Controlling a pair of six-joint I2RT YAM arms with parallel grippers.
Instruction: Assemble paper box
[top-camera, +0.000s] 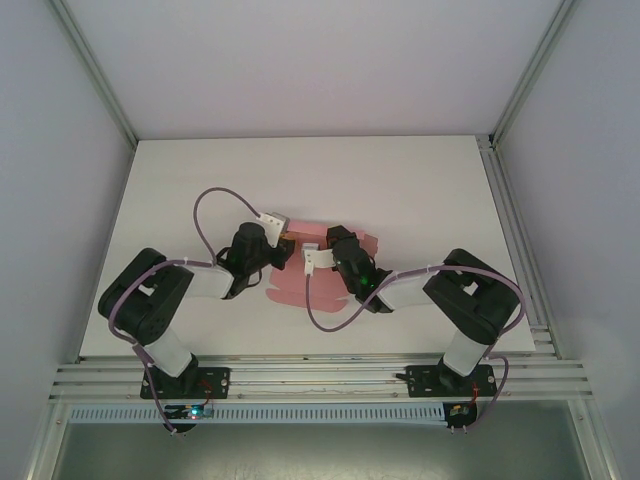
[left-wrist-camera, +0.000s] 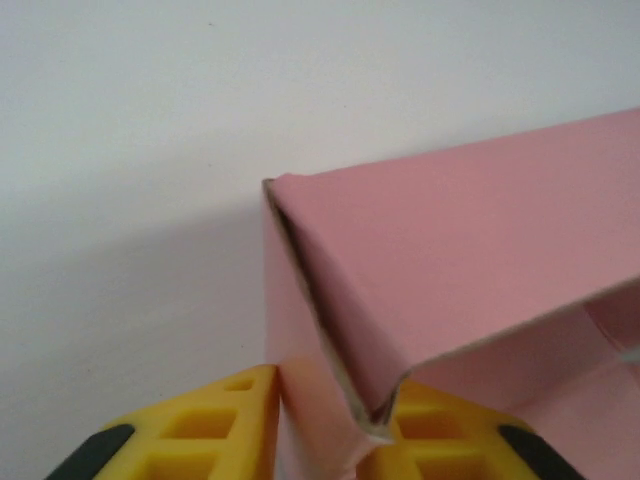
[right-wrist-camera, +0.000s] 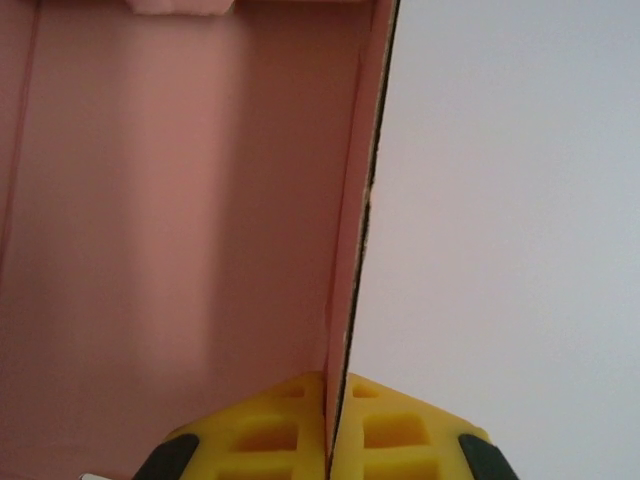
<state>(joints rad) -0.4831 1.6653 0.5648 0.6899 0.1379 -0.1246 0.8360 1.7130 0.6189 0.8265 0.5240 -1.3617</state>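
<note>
Pink thin-card paper box (top-camera: 300, 288), partly folded, lies on the white bench (top-camera: 420, 190) beneath both end effectors. Our left end effector (left-wrist-camera: 325, 425) is nearly closed, its yellow pads (left-wrist-camera: 210, 430) closing around a folded corner wall. Our right end effector (right-wrist-camera: 330, 425) is clamped tight on an upright side wall's edge, with the box floor to its left. We judge that wall-raising is in hand; next calls for folding the wall over squarely without creasing the card.

surface: plain white table (top-camera: 400, 180), takes up the middle of the frame | on it: pink paper box (top-camera: 285, 288), dead center, partly folded up
</note>
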